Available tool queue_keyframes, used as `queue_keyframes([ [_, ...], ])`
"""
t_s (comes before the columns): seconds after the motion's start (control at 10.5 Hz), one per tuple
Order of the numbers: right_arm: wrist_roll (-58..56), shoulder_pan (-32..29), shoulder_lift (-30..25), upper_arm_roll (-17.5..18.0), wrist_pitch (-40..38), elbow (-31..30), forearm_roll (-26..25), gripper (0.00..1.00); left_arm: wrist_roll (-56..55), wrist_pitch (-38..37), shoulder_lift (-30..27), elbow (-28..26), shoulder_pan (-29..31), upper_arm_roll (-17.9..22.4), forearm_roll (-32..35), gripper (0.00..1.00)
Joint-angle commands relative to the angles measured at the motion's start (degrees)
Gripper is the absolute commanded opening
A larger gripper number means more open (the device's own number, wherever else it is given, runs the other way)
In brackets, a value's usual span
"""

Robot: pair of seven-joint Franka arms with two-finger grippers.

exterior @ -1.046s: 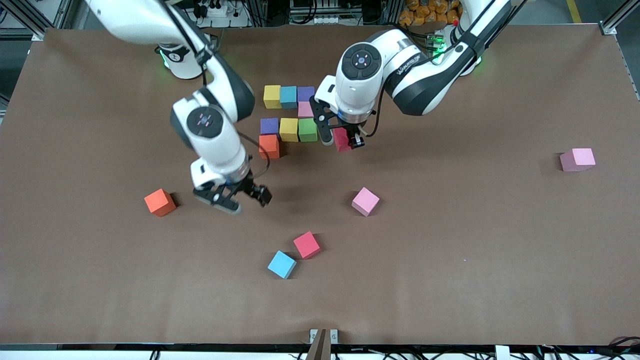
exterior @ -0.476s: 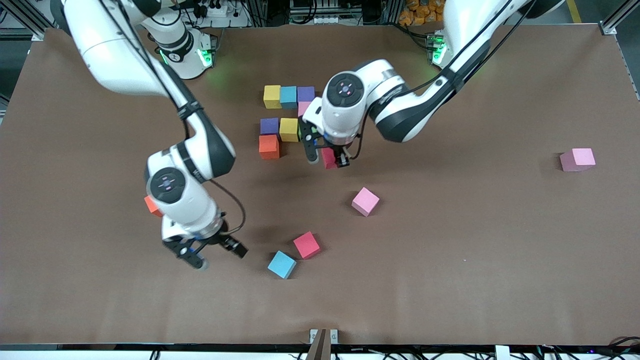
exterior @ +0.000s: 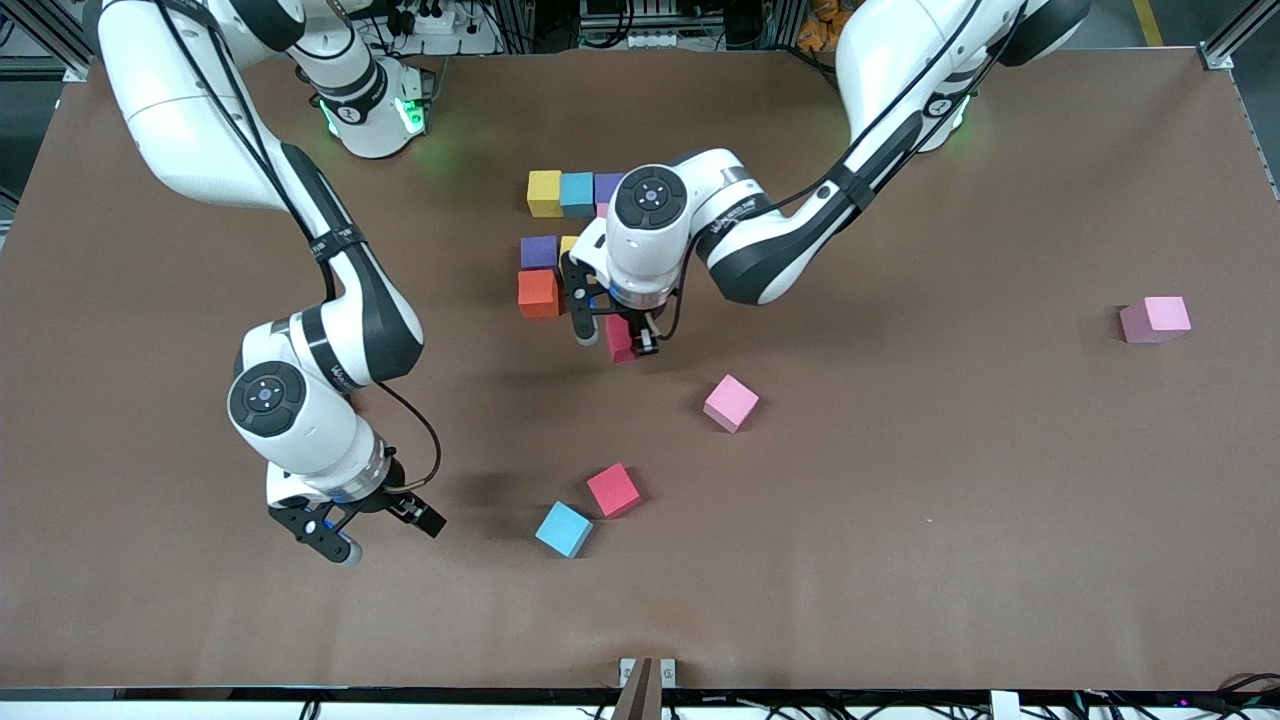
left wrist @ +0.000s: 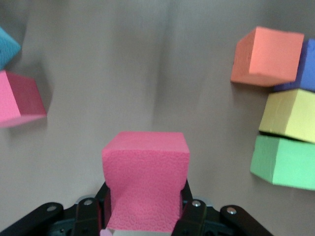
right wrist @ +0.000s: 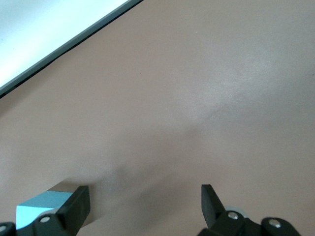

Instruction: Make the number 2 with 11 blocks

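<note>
My left gripper (exterior: 617, 342) is shut on a red block (exterior: 619, 336), also the red block (left wrist: 145, 169) in the left wrist view, held over bare table beside the unfinished number 2. The figure shows yellow (exterior: 544, 192), light blue (exterior: 577, 193) and purple (exterior: 607, 186) blocks in a row, then purple (exterior: 538, 251), yellow (left wrist: 290, 114) and green (left wrist: 285, 162), and an orange block (exterior: 538, 293). My right gripper (exterior: 390, 537) hangs open and empty over bare table near a loose light blue block (exterior: 564, 529).
Loose blocks lie nearer the front camera: red (exterior: 613, 489) and pink (exterior: 731, 402). Another pink block (exterior: 1155, 319) sits toward the left arm's end of the table. The table edge (right wrist: 59, 46) shows in the right wrist view.
My left gripper carried the red block from beside the green block toward the right arm's end, covering the green block. My right arm swung away from the figure toward the front edge, staying open.
</note>
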Motion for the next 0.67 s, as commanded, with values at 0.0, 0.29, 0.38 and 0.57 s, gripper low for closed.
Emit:
queue_keyframes([
  [0.0,-1.3,-0.9,1.0,0.7,-1.4,2.0,0.0,1.0,-3.7,1.1,2.1,5.1,-4.6,2.2,0.8,0.0],
  [0.29,-1.3,-0.7,0.7,0.7,-1.5,1.9,-0.3,1.0,-20.4,0.7,2.0,4.8,-4.6,2.4,-1.6,0.0],
  [0.38,-1.3,-0.7,0.7,0.7,-1.5,1.9,-0.4,1.0,-26.7,0.5,1.8,4.8,-4.7,3.7,-2.7,0.0],
  [0.57,-1.3,-0.8,0.7,0.7,-1.9,1.7,-0.2,1.0,-38.9,0.1,1.5,4.8,-4.4,4.1,-5.6,0.0],
])
